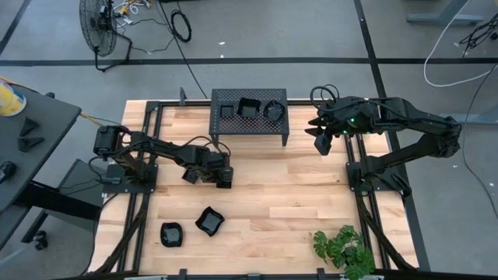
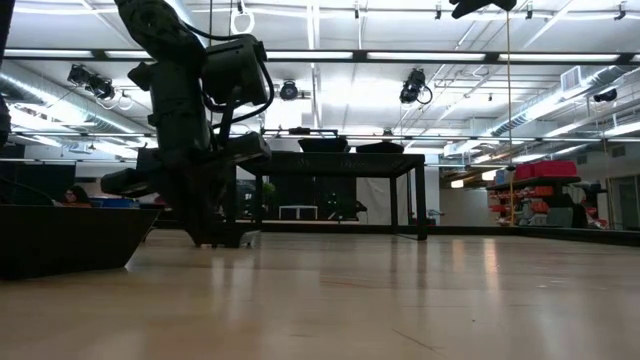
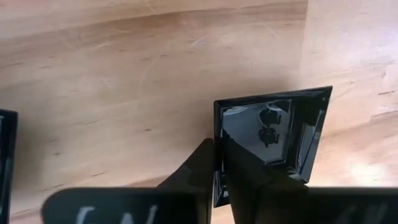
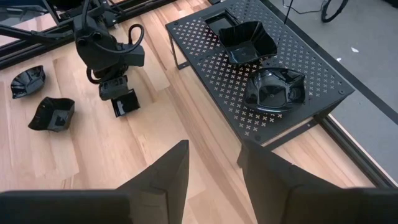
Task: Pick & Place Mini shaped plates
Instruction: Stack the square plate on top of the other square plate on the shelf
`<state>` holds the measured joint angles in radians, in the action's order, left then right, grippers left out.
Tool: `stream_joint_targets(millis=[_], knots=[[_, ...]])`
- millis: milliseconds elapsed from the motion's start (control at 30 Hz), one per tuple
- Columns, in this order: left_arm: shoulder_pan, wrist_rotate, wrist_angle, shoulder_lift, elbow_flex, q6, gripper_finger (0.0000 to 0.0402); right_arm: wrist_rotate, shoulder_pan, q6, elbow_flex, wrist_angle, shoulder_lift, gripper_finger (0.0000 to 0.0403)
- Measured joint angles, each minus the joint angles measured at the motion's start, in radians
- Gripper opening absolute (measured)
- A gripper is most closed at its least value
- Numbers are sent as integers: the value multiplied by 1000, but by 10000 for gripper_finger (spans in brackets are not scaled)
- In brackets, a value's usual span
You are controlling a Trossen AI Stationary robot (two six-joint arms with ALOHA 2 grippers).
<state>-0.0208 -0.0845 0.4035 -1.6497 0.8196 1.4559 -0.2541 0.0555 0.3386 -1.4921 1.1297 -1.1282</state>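
A small square glossy black mini plate (image 3: 273,127) lies on the wooden table left of centre, and my left gripper (image 1: 224,179) is shut on it. Two more mini plates (image 1: 170,233) (image 1: 209,221) rest on the table nearer the front edge. Three others (image 1: 226,111) (image 1: 249,106) (image 1: 274,110) sit on top of the perforated black stand (image 1: 249,128) at the far side. My right gripper (image 1: 323,141) hangs open in the air just right of the stand, with nothing between its fingers (image 4: 168,180). My left gripper pinches one raised rim (image 3: 217,127) of the square plate, one finger (image 3: 196,171) outside the rim and the other (image 3: 249,171) inside the dish. The fingers come steeply from above. In the right wrist view the plate (image 4: 126,103) lies on the table under the gripper.
A green plant (image 1: 342,249) stands at the near right corner. Black frame rails (image 1: 144,155) run along the table's left and right sides. My left gripper and the square plate lie between the stand and the two loose plates. In the low view one plate (image 2: 70,240) looms close at the left.
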Motion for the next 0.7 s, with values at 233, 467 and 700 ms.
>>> stream_joint_targets(millis=[233,467,700], knots=[[0,-2,-5,0,0,0,12,0,0,0,0,0,0,149],[0,-7,-48,0,0,3,10,0,0,0,0,0,0,149],[0,-17,-60,8,0,23,8,0,0,0,0,0,0,149]])
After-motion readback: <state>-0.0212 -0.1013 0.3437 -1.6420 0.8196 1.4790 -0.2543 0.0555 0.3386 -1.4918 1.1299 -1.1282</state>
